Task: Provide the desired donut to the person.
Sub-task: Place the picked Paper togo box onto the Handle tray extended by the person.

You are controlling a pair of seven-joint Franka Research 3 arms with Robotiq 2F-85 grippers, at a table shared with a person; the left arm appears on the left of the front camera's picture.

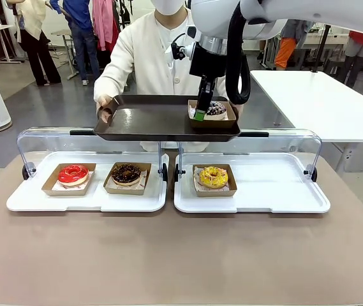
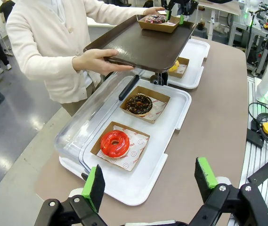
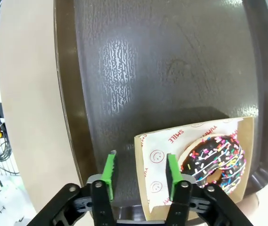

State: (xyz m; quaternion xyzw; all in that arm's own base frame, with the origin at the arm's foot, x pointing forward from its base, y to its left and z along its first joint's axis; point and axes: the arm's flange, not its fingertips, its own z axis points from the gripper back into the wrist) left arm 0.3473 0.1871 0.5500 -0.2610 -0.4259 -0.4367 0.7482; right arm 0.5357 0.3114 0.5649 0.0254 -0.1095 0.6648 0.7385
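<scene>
The person (image 1: 141, 57) in a cream cardigan holds a dark brown tray (image 1: 143, 121) over the display cases with both hands. On the tray's right end sits a chocolate donut with coloured sprinkles (image 1: 217, 108) in a cardboard box. My right gripper (image 1: 200, 113) hangs just over the box's near-left edge. In the right wrist view the right gripper (image 3: 140, 172) is open, its fingers straddling the box's edge beside the sprinkled donut (image 3: 216, 162), gripping nothing. My left gripper (image 2: 150, 179) is open and empty, high over the table, far from the brown tray (image 2: 143, 47).
Two white display trays (image 1: 264, 191) with raised clear lids lie across the table. They hold a red glazed donut (image 1: 73, 173), a chocolate donut (image 1: 126, 173) and a yellow donut (image 1: 213, 176), each in a cardboard box. A white table (image 1: 321, 95) stands at the back right.
</scene>
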